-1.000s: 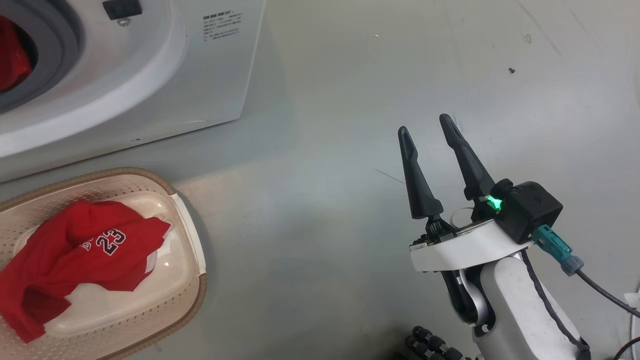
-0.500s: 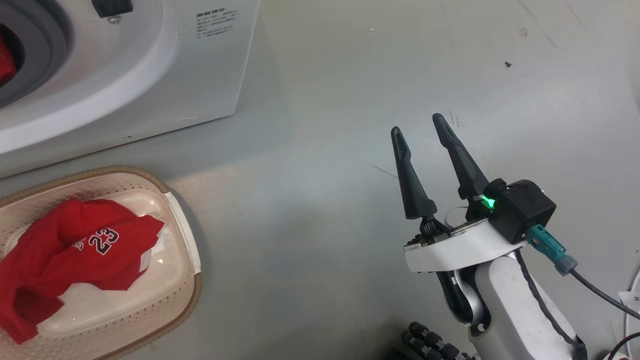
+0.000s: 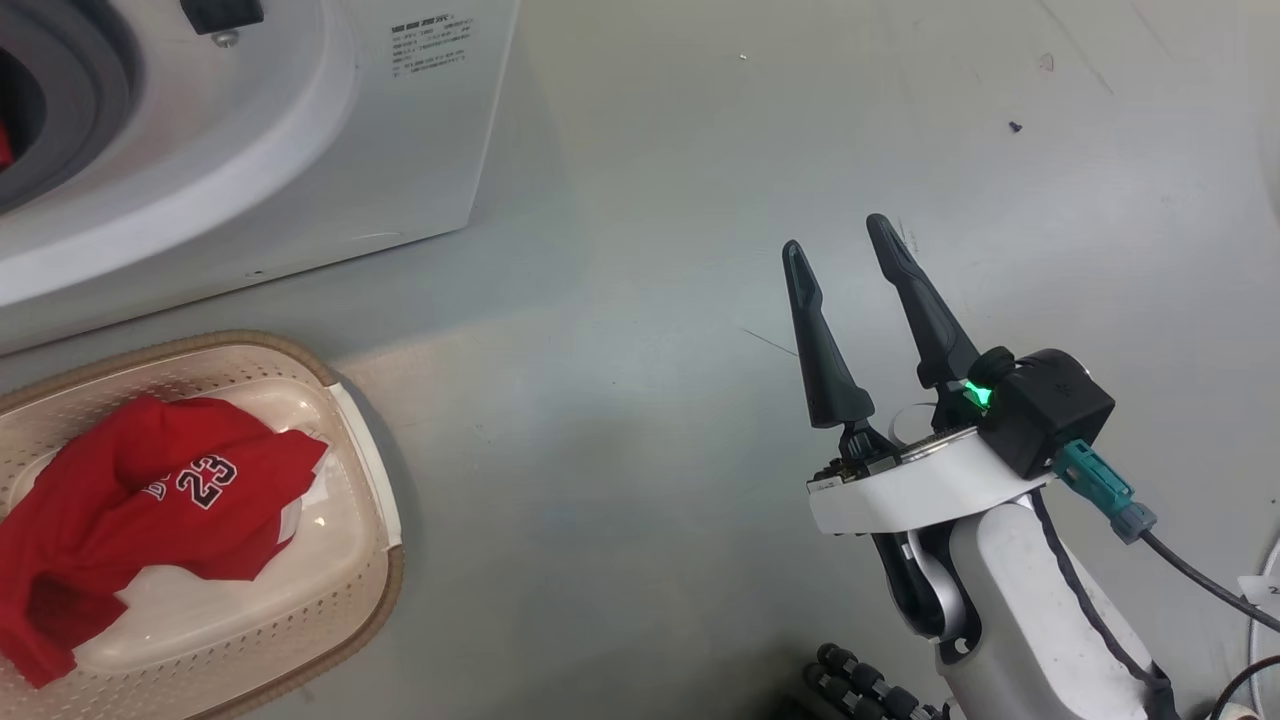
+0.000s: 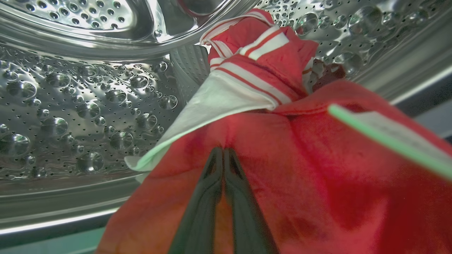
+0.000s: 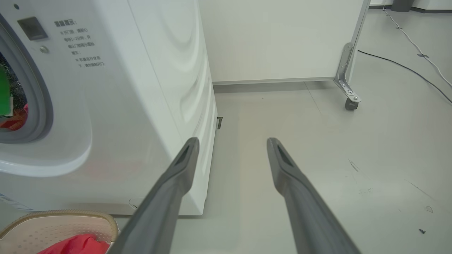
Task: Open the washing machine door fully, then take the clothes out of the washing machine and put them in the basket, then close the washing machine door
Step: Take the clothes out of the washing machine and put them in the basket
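Glossy steel drum (image 4: 63, 116), matt cloth jersey (image 4: 317, 183)

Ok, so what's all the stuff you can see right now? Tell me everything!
washing machine: one, white, upper left of the head view.
drum: one, shiny steel with holes, inside the machine.
jersey in drum: one, red with white stripes, pinched by the left gripper.
jersey in basket: one, red with number 23, lying in the basket.
basket: one, cream with brown rim, on the floor by the machine.
floor: one, grey.
panel on wheels: one, white, past the machine.
cables: two, one dark and one pale, on the far floor.
left gripper: one, dark, shut on the jersey in drum.
right gripper: one, dark, open, over the floor.
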Controlling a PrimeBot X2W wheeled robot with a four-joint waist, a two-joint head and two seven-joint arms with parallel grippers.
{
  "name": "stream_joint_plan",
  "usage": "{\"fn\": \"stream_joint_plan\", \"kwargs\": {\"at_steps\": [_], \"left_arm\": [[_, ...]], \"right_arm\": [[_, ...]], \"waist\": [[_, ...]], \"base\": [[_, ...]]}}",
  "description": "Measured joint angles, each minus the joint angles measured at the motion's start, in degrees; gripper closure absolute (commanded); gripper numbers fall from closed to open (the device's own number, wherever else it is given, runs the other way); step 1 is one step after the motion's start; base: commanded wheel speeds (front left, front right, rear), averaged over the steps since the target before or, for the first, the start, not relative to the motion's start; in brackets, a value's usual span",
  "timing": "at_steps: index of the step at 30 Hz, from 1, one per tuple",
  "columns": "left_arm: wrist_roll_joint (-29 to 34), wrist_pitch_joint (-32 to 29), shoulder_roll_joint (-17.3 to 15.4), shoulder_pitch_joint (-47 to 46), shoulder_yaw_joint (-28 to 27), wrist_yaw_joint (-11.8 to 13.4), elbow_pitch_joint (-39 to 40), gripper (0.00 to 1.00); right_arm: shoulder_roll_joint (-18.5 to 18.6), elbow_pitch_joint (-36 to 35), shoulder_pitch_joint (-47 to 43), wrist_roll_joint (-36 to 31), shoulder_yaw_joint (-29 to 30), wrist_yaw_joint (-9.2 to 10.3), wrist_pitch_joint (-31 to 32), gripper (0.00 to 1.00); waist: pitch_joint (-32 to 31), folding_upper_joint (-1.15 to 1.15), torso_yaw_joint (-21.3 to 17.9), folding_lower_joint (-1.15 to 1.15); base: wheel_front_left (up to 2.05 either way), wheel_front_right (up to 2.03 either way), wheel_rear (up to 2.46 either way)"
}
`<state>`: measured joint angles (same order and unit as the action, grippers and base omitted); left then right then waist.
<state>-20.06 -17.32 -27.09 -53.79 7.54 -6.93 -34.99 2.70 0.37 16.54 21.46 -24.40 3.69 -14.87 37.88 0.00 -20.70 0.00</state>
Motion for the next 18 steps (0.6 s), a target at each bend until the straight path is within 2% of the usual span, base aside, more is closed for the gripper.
{"fn": "stream_joint_plan", "kwargs": {"at_steps": [12, 18], "left_arm": [[0.0, 5.3, 1.4, 0.0, 1.1, 0.0, -2.8, 1.00], [-0.1, 9.0, 3.3, 0.0, 1.8, -0.2, -3.8, 1.00]], "right_arm": [[0.0, 0.7, 0.6, -0.8, 1.1, 0.08, 0.0, 0.00], [0.0, 1.5, 0.6, -1.4, 1.9, 0.08, 0.0, 0.00]], "waist": [[-1.8, 0.00, 1.4, 0.00], [-3.4, 0.00, 2.6, 0.00]], "base": [[0.00, 0.00, 0.00], [0.00, 0.00, 0.00]]}}
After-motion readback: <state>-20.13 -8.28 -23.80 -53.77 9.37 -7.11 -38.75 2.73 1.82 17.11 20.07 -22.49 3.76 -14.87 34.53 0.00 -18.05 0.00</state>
